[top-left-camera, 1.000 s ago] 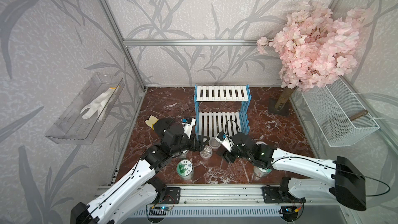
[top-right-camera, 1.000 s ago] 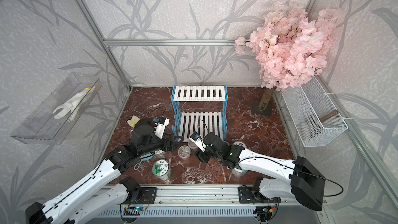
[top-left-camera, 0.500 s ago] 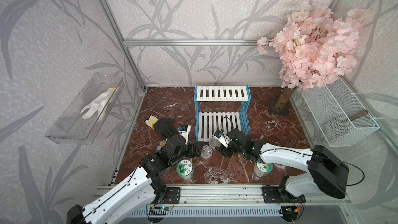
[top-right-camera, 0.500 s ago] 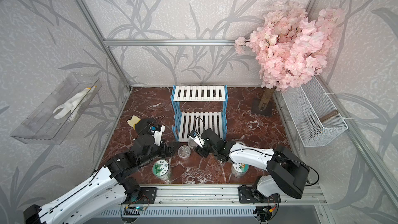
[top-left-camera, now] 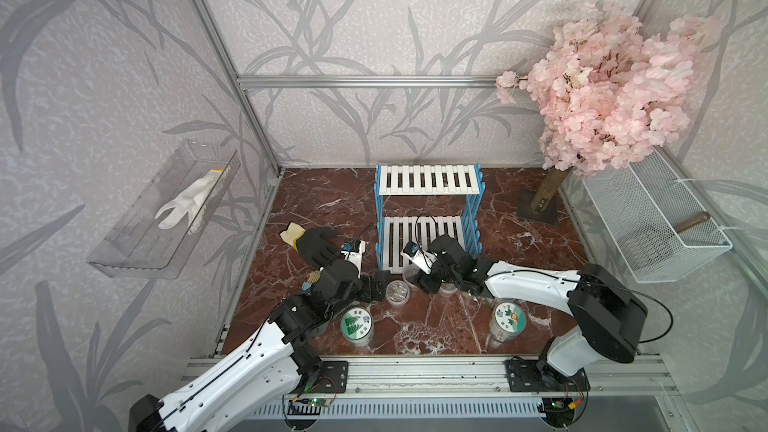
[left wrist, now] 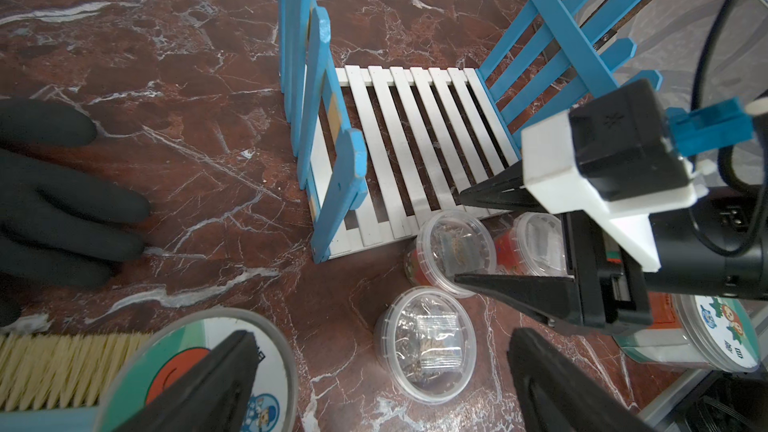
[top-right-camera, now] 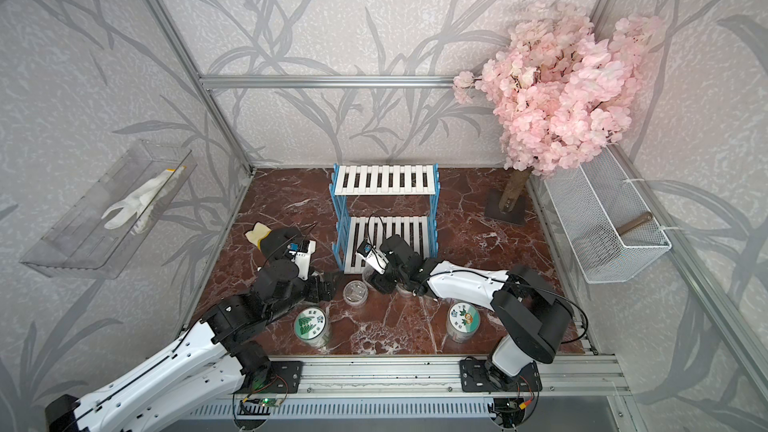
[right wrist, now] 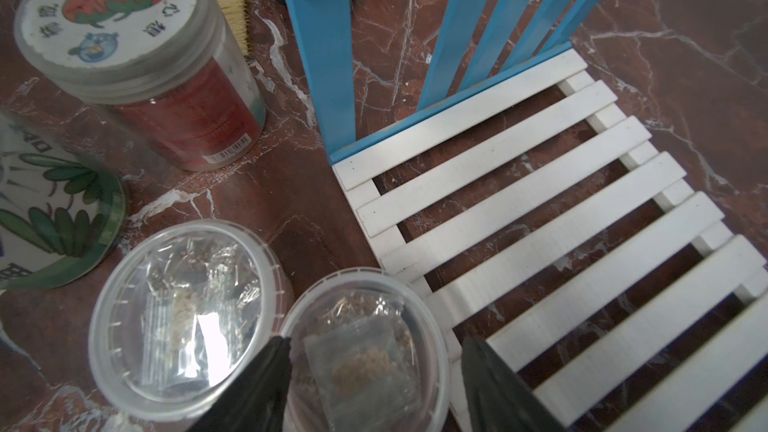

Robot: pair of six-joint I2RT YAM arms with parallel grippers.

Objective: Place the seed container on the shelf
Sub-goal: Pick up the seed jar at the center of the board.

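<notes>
- In both top views, your right claw (top-left-camera: 417,280) sat low at the front edge of the shelf (top-left-camera: 392,238), and your left claw (top-left-camera: 379,286) faced it across a loose clear tub (top-left-camera: 397,292). The seed container was mostly hidden under the right wrist there. The upper tier (top-left-camera: 428,179) stood above the back of the lower one, so headroom deeper in looked limited.
- In the left wrist view, your left claw (left wrist: 380,332) stood wide and empty, with the loose clear tub (left wrist: 424,342) just ahead of its fingertips. Beyond that, the seed container (left wrist: 455,251) stood upright, lid up, between the jaws of your right claw (left wrist: 459,238). It was at the front edge of the lower tier (left wrist: 415,139) and not yet on it. A third tub (left wrist: 536,243) sat just behind it, under that claw's body.
- In the right wrist view, your right claw (right wrist: 376,342) was part open, its jaws flanking the seed container (right wrist: 361,309) at the rim. You could not tell whether they pinched it. The lower tier (right wrist: 540,201) lay straight ahead of the fingertips, so the right arm was the nearer one. The tub was round, so there was no long axis to line up.
- In the same view, the marble floor (right wrist: 270,184) looked smooth, and the slats had gaps that seemed narrower than the tub's base. The blue post (right wrist: 328,76) and the loose clear tub (right wrist: 183,309) crowded one side of the claw.
</notes>
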